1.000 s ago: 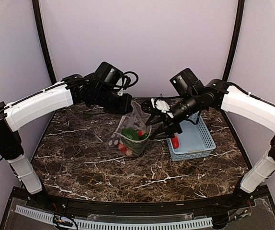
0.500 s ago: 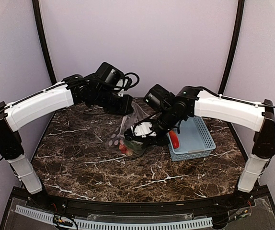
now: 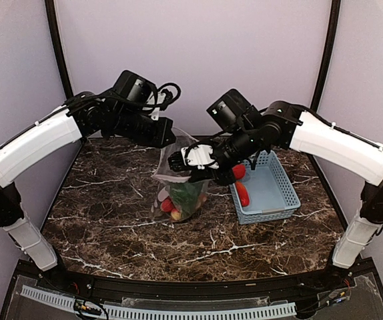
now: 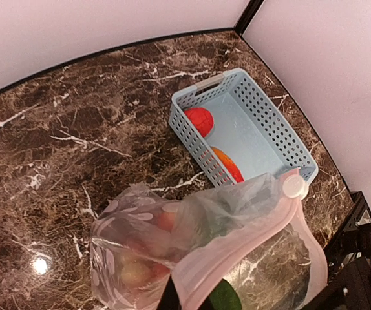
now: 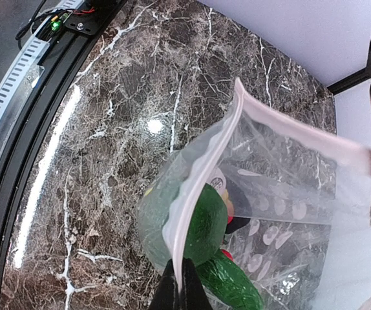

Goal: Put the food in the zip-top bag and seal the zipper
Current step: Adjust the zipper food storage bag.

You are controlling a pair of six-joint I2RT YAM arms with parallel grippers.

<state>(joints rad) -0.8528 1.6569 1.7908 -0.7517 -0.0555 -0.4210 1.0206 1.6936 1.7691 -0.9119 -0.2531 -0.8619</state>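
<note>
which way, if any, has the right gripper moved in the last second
Yes. In the top view the right gripper has moved left, away from the blue basket, to the mouth of the zip-top bag.

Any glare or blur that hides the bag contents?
Left wrist: one lamp hotspot on the marble table; food shows only hazily through the zip-top bag. Right wrist: hotspot and a glare streak on the table, bag mouth sharp. Top external: even light, no motion blur.
</note>
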